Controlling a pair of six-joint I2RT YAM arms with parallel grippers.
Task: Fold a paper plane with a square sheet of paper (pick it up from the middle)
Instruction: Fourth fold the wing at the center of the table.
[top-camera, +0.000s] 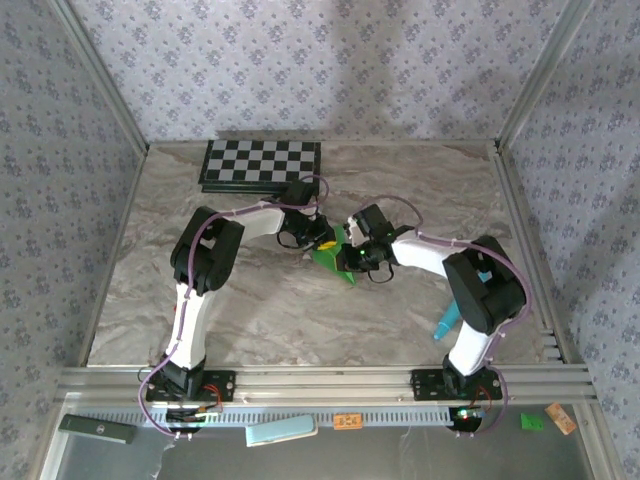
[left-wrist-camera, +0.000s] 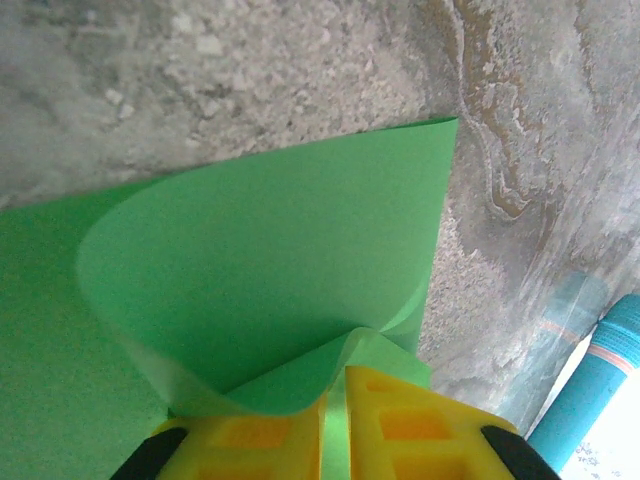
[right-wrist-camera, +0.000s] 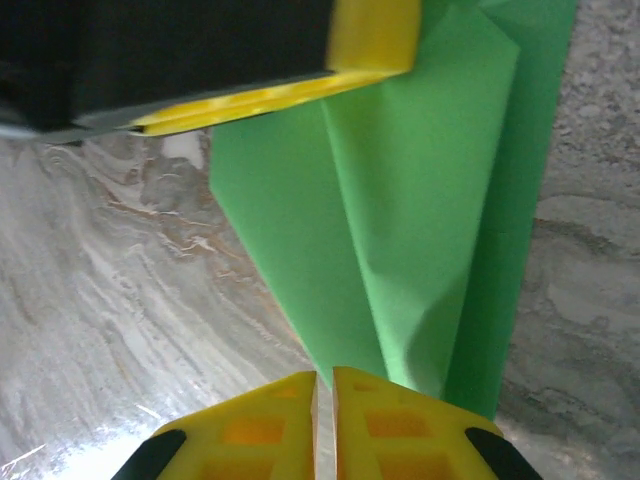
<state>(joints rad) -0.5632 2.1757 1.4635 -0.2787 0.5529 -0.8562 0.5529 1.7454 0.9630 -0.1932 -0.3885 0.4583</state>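
Note:
The bright green sheet of paper (top-camera: 331, 257) is at the table's middle, between the two grippers, partly folded with overlapping flaps (right-wrist-camera: 420, 200). In the left wrist view it curls up in a loop (left-wrist-camera: 270, 250), and a strip of it runs between the yellow fingers (left-wrist-camera: 250, 445). My left gripper (left-wrist-camera: 337, 410) is shut on that paper (top-camera: 318, 243). My right gripper (right-wrist-camera: 324, 400) is shut at the paper's near edge; its narrow slit shows pale table, not green. The left gripper's yellow finger (right-wrist-camera: 372, 35) hangs over the paper's far part.
A black-and-white checkerboard (top-camera: 262, 163) lies at the back of the marble table (top-camera: 260, 310). A teal marker (top-camera: 447, 322) lies near the right arm's base and shows in the left wrist view (left-wrist-camera: 592, 375). Patterned walls close in three sides.

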